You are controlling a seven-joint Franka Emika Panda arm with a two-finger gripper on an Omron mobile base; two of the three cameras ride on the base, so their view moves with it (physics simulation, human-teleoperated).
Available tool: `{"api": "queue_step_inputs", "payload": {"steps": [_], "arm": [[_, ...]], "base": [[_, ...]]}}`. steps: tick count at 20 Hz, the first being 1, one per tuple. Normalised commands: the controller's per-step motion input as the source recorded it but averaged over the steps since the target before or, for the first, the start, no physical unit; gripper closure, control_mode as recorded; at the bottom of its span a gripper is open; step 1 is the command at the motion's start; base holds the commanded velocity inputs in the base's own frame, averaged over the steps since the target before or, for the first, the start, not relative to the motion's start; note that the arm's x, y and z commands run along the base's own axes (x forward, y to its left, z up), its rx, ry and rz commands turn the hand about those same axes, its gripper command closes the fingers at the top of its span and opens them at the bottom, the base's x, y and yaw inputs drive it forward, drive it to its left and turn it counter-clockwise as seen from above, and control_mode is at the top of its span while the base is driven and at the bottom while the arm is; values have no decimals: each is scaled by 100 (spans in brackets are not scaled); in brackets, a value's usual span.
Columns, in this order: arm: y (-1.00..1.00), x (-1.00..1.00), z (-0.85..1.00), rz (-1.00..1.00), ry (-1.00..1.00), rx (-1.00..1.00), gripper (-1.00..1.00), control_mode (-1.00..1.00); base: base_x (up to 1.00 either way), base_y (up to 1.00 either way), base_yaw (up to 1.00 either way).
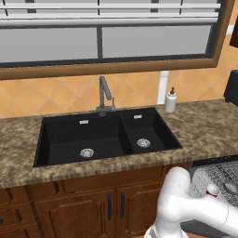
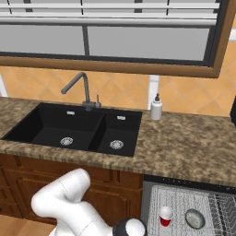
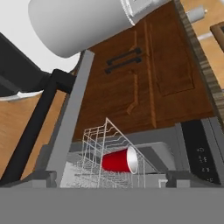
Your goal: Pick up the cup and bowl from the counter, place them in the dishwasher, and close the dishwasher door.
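Observation:
The dishwasher stands open under the counter [image 2: 193,138], its grey wire rack [image 2: 184,203] pulled out. The red cup [image 2: 165,216] stands in the rack with the grey-blue bowl [image 2: 195,219] just to its right. From the left base view, the cup [image 1: 212,189] and bowl [image 1: 231,187] show beyond my white arm. The hand view looks into the rack from close by, where the cup [image 3: 120,161] appears sideways behind the wires. My gripper [image 3: 109,180] is open with nothing between its fingers, a short way from the cup. The grey dishwasher door [image 3: 70,118] with its dark bar handle [image 3: 37,127] runs along the left.
A black double sink [image 1: 107,135] with a faucet [image 1: 104,95] sits in the counter. A white soap bottle [image 1: 170,100] stands by its back right corner. Brown wooden cabinet doors [image 1: 107,207] are below the sink. A black control strip [image 3: 199,151] lies right of the rack.

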Motion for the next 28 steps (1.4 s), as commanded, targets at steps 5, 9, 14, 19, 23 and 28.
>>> {"api": "queue_step_inputs", "payload": {"steps": [5, 9, 14, 19, 23, 28], "arm": [[29, -4, -97, 0, -38, 12, -100, -100], [19, -15, -100, 0, -34, 19, -100, -100], [17, -21, -88, 0, -34, 22, -100, -100], [3, -13, -87, 0, -33, 22, -100, -100], [0, 0, -90, 0, -36, 17, -100, -100], [-10, 0, -74, 0, -18, 6, -100, -100]], "base": [[0, 0, 0], [0, 0, 0], [0, 0, 0], [0, 0, 0], [0, 0, 0], [0, 0, 0]]}}
